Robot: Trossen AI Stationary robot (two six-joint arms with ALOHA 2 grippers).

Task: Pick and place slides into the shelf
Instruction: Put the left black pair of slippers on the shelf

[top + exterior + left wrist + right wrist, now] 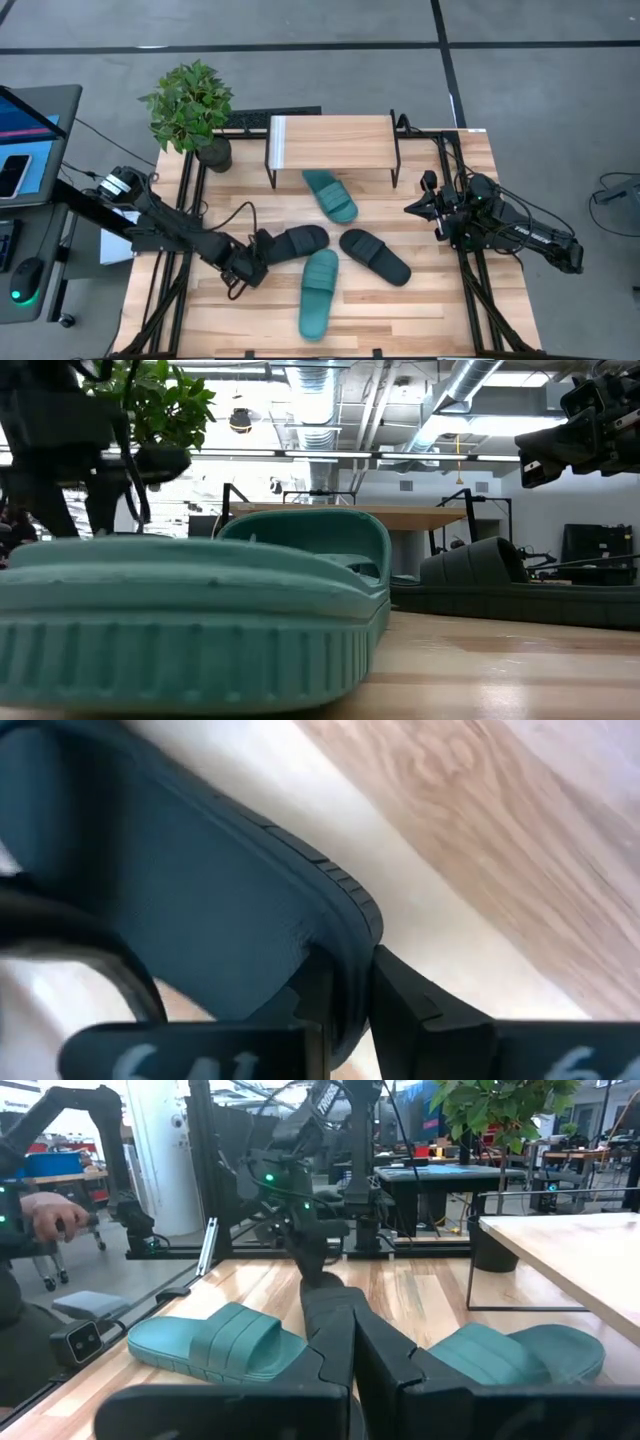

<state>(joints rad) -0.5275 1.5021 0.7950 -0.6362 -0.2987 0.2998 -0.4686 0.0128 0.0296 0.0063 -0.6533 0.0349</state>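
Note:
Four slides lie on the tabletop in front of the shelf (330,140). One teal slide (330,195) has its far end at the shelf's front legs. The other teal slide (320,290) lies near the table's near edge and fills the low view (190,610). One black slide (375,255) lies free at centre right. My left gripper (250,262) is shut on the second black slide (297,241), at that slide's left end. My right gripper (425,208) hovers shut over the table's right side, touching nothing. My left gripper pinches the rim of the black slide's sole (350,950) at the slide's left end, between its two fingers (405,995), one against the footbed side and one on the outer side. It comes from the table's left, low. Whether the slide is lifted I cannot tell.
A potted plant (190,105) stands at the table's far left corner, beside the shelf. Black frame rails run along both table sides (470,280). Cables trail by the left arm. A person's hand (50,1215) shows beyond the table.

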